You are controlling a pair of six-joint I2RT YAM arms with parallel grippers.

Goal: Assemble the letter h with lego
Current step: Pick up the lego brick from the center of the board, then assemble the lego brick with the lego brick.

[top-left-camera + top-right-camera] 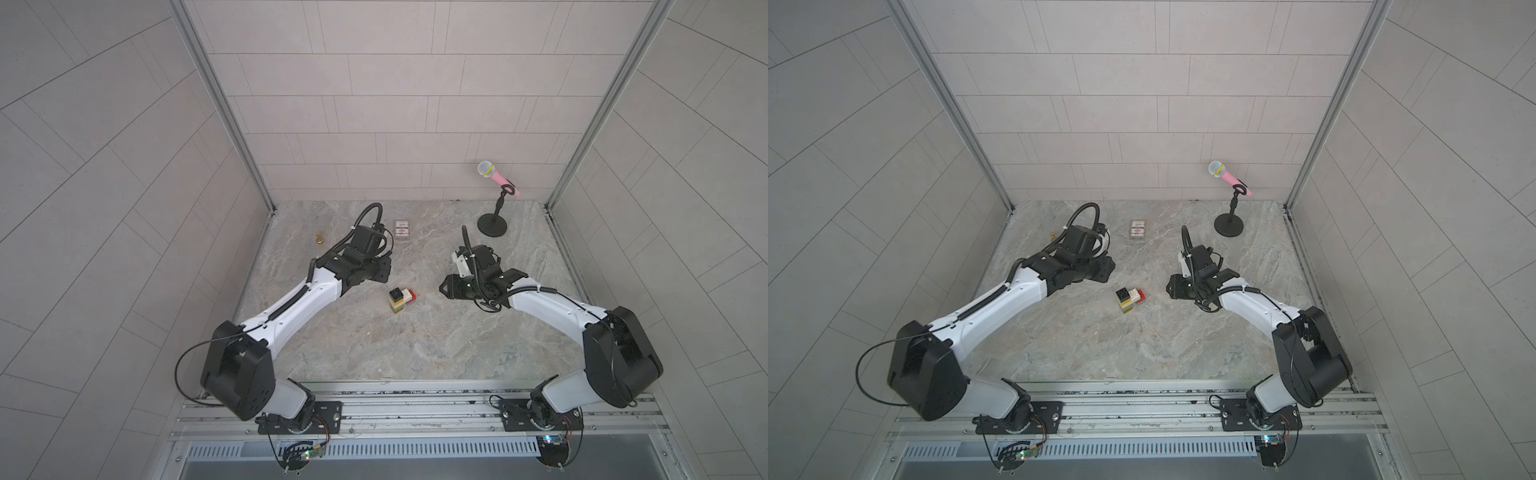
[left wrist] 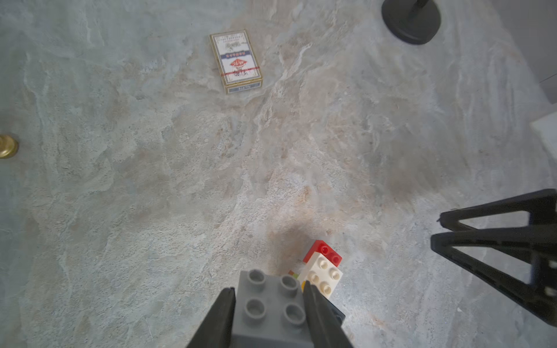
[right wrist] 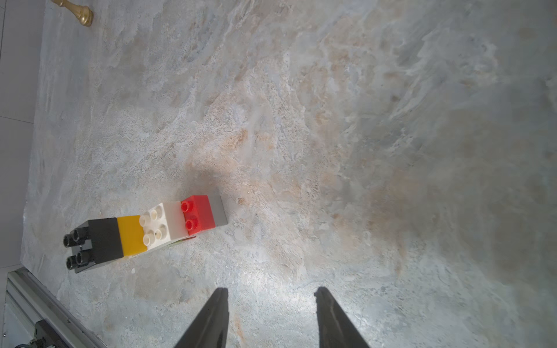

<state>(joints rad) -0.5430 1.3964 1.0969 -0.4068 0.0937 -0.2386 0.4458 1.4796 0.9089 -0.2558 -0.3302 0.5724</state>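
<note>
Holding one grey brick (image 2: pixel 268 310): left gripper (image 2: pixel 269 287); right gripper (image 3: pixel 271 289) spread.

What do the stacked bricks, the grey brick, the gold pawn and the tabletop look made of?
The stacked bricks: moulded plastic, it seems; glossy, solid colours, round studs. The grey brick: same plastic, duller sheen. The pawn: probably brass or brass-coloured metal, golden shine; painted plastic possible. The tabletop: matte, veined stone look; real stone or printed laminate, cannot tell.

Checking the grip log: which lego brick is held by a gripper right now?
The grey brick, pinched in the left gripper. All the others stand stacked in the letter h on the table.
</note>
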